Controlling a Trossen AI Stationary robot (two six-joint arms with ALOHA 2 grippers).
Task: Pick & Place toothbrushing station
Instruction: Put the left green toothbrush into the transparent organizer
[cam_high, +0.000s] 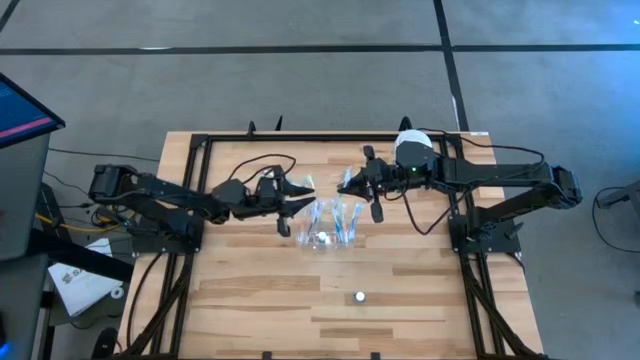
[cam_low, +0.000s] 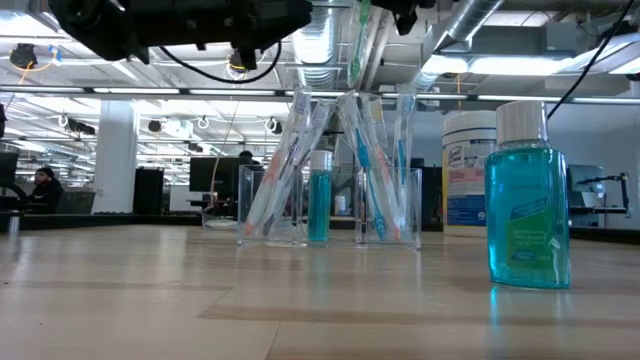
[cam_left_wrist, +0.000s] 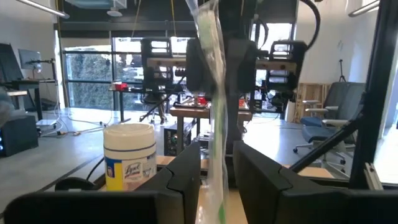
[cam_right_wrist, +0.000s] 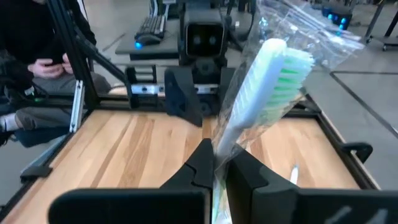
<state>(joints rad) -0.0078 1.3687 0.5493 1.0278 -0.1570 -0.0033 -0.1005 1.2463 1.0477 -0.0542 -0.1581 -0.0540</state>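
Two end effectors meet above the middle of the wooden tabletop (cam_high: 250, 300). From the high view I see the left end effector (cam_high: 297, 195) at about 10 o'clock of the clear cup (cam_high: 325, 232), and the right end effector (cam_high: 352, 187) at about 1 o'clock of it. The right wrist view shows what the others do not: the right end effector (cam_right_wrist: 216, 167) is clamped on a wrapped toothbrush (cam_right_wrist: 264, 84) with a white handle and green-white bristles, inside crinkled clear film. In the left wrist view, the fingers of the left end effector (cam_left_wrist: 217, 171) stand apart, with the same thin wrapped brush between them. The low view shows the clear, square-walled cup (cam_low: 330, 205) full of slanted toothbrushes (cam_low: 380, 170), a small tube (cam_low: 319, 205) with blue content, and a blue bottle (cam_low: 527, 200) with a white cap at 3 o'clock. A white tub (cam_left_wrist: 129, 155) stands behind.
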